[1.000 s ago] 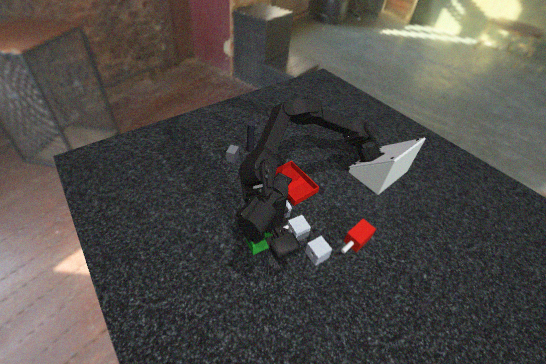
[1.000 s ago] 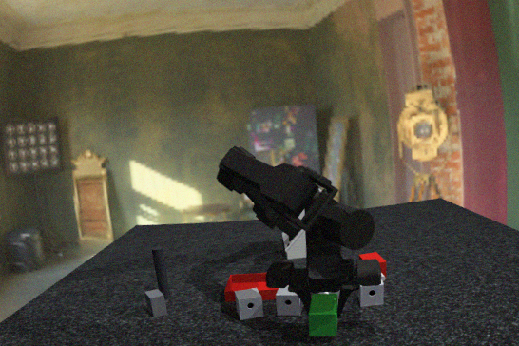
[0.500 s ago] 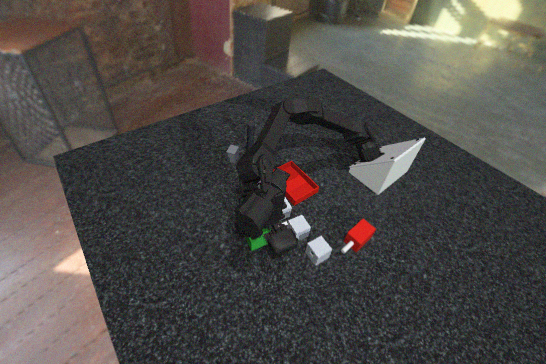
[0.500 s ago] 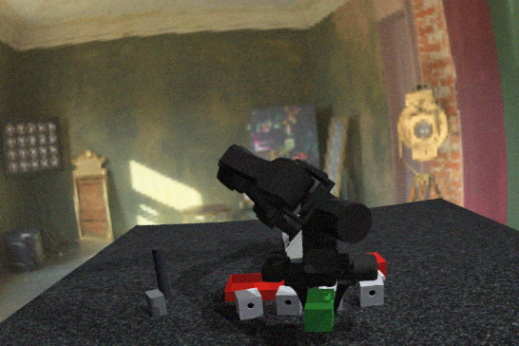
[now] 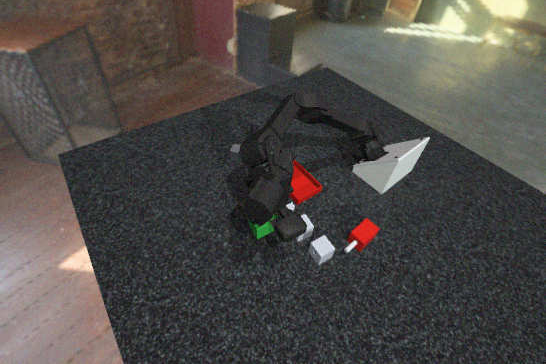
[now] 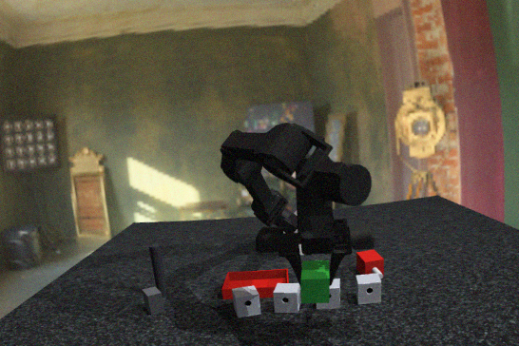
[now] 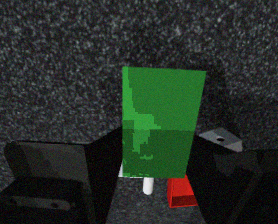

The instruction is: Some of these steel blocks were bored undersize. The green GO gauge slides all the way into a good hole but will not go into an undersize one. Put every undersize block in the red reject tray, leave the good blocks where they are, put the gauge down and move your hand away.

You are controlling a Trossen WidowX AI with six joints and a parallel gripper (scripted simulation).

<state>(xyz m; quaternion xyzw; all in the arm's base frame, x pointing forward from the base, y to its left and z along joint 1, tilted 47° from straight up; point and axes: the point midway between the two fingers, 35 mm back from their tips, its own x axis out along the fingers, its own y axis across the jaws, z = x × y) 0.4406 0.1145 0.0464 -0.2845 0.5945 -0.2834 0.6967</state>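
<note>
So our gripper [image 5: 267, 230] [image 6: 316, 278] [image 7: 150, 129] is pinching the green GO gauge [image 5: 262, 229] [image 6: 316, 282] [image 7: 159, 122] by its block end, just below centre in the top view and low, right of centre in the exterior one. In the wrist view its white pin pokes out toward the bottom of the frame.

Right behind it in the exterior view, a steel block [image 6: 335, 295] is partly hidden. What could bite us: if we line the pin up a bit off, it'll catch the hole's rim, and we'd call a good block undersize or shove it out of place. The gauge could also twist in our fingers if we push too hard.

Counting up, lower part of the exterior frame: four steel blocks with holes, one red tray [image 5: 305, 186] [image 6: 256, 283] left of the gauge, one green gauge, and one red block with a white pin [image 5: 364, 233] [image 6: 370, 262] [image 7: 182, 192] over on the right. Plus one small grey block [image 5: 235, 151] [image 6: 153, 300] off at lower left. Tray looks unfilled from what we can see.
</note>
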